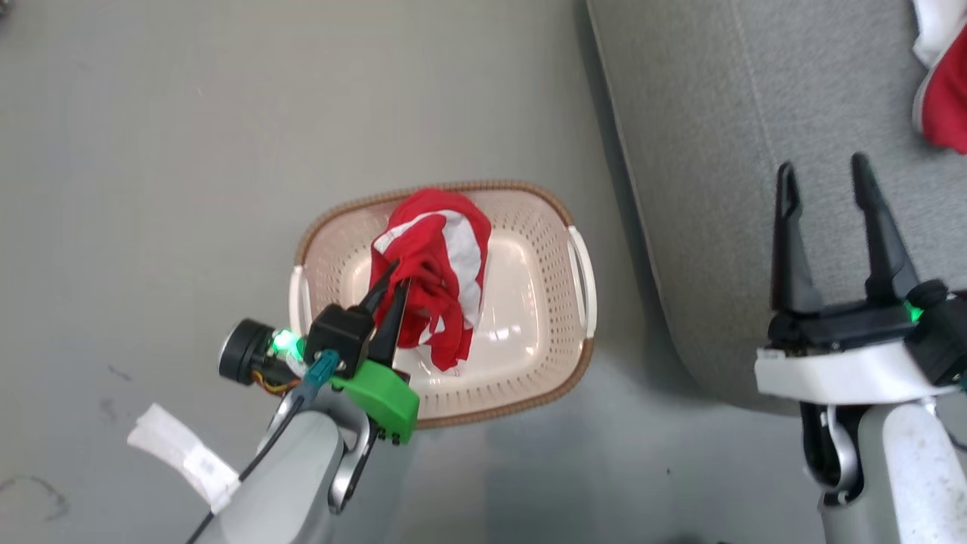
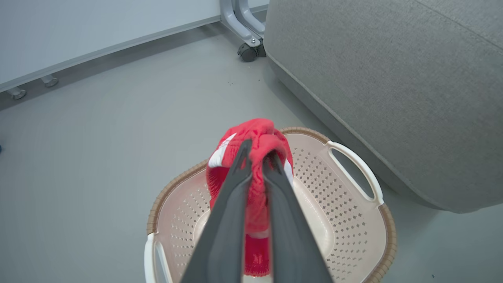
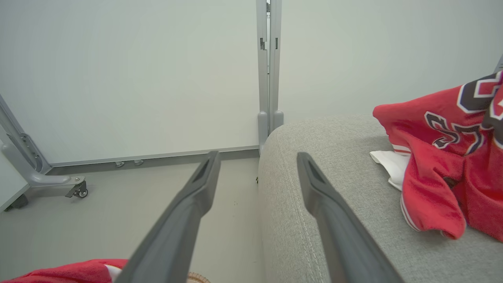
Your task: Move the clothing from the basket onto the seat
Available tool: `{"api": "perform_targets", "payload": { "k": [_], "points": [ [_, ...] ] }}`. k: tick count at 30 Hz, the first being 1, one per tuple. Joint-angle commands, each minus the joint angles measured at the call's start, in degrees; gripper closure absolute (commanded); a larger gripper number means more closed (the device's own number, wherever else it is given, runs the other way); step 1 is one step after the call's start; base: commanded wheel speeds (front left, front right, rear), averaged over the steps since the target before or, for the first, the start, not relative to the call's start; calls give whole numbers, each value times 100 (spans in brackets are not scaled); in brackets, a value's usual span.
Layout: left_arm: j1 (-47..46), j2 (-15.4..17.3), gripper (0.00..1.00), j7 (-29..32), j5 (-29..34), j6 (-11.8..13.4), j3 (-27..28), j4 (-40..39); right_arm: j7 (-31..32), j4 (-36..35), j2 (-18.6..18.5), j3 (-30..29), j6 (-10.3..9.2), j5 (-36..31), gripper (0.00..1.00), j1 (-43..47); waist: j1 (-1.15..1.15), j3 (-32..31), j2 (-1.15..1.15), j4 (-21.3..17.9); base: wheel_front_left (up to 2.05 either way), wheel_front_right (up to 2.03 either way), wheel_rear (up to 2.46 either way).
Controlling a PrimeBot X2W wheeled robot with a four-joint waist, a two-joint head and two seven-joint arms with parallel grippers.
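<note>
- The left end effector [image 1: 396, 276] is clamped on a bunched fold of the red striped garment [image 1: 446, 249], which hangs from the pinch over the basket [image 1: 544, 302] on the floor [image 1: 151, 151]. Its lower folds sit inside the rim; whether they touch the bottom is unclear.
- The right end effector [image 1: 823, 170] is spread wide and empty above the seat [image 1: 718, 151].
- The numbered garment [image 3: 444, 157] lies crumpled on the seat.
- The striped garment looks light, soft and limp, so it will likely drape and swing, with trailing ends that could catch the basket's rim or handles.
- The knit seems smooth, so a thin pinch may slip. A thick gathered fold near the middle of the cloth is probably the safest hold, as it keeps the hanging tails short.
- Nothing here appears fragile, so firm squeezing should do no harm.
</note>
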Motion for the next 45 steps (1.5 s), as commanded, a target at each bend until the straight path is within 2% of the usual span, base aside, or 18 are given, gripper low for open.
{"api": "perform_targets", "payload": {
  "k": [1, 11, 25, 36, 45],
  "points": [
    [312, -34, 100, -1, 106, 1, 144, -157, -18, 81, -12, 37, -6, -17, 0, 221, 0, -1283, 0, 179, 0, 0, 0],
    [1434, -217, 100, -1, 378, -82, 959, -899, -18, 386, -11, 319, -6, 134, 0, 1084, 0, -2691, 0, 30, 0, 0, 0],
    [2118, -438, 100, -1, 593, -313, 1650, -1530, -18, 745, -13, 834, -6, -13, 0, 1705, 0, -3324, 0, -46, 0, 0, 0],
    [1805, -547, 100, -1, 757, -572, 1558, -1793, -18, 853, -12, 1105, -6, 47, 0, 1629, 0, -3292, 0, 46, 0, 0, 0],
    [1125, -593, 100, -1, 741, -756, 958, -1706, -18, 822, -12, 1467, -6, -37, 0, 1409, 0, -3184, 0, 71, 0, 0, 0]
  ]
}}
